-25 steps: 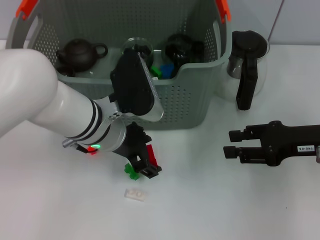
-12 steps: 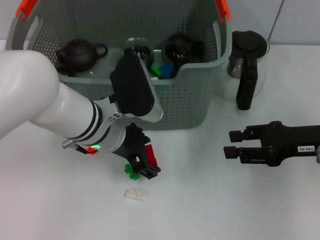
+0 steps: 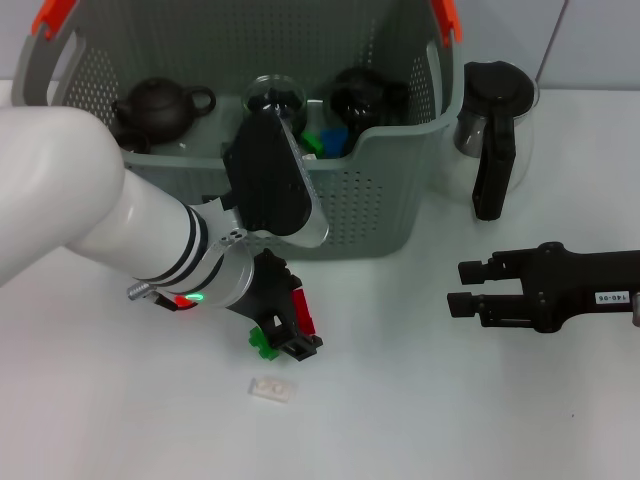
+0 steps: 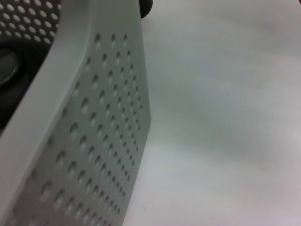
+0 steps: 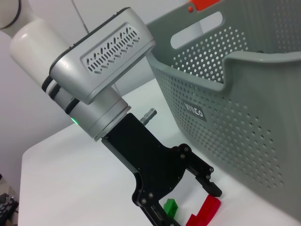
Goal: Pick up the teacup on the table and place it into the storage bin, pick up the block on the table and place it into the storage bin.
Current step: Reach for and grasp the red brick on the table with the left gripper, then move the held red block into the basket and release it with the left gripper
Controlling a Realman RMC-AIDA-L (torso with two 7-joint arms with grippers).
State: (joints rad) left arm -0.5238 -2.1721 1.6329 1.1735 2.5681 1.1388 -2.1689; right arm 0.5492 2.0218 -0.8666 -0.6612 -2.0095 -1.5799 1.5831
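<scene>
1. Progress, as I judge it, is past the teacup step: dark tea ware already sits inside the storage bin [image 3: 370, 190], with a dark teapot [image 3: 158, 108] at its left end and a black cup-like vessel [image 3: 355, 95] near its right end, and no teacup shows on the table [image 3: 480, 410].
2. What remains looks like the block step, now at the grasp.
3. The left gripper [image 3: 290, 335] is down at the table surface just in front of the bin's front wall, its fingers spread apart around a red block [image 3: 303, 305], not yet closed on it; the right wrist view shows the gap on either side of that block.
4. A green block [image 3: 264, 346] lies just beside the red one, close to the gripper's other finger, so a clean single grasp may be awkward.
5. A clear block [image 3: 271, 388] lies alone nearer the table's front edge.
6. The right gripper [image 3: 462, 287] hovers idle toward the table's right edge, fingers parted and empty, in front of a glass pitcher with a black handle [image 3: 492, 130].
</scene>
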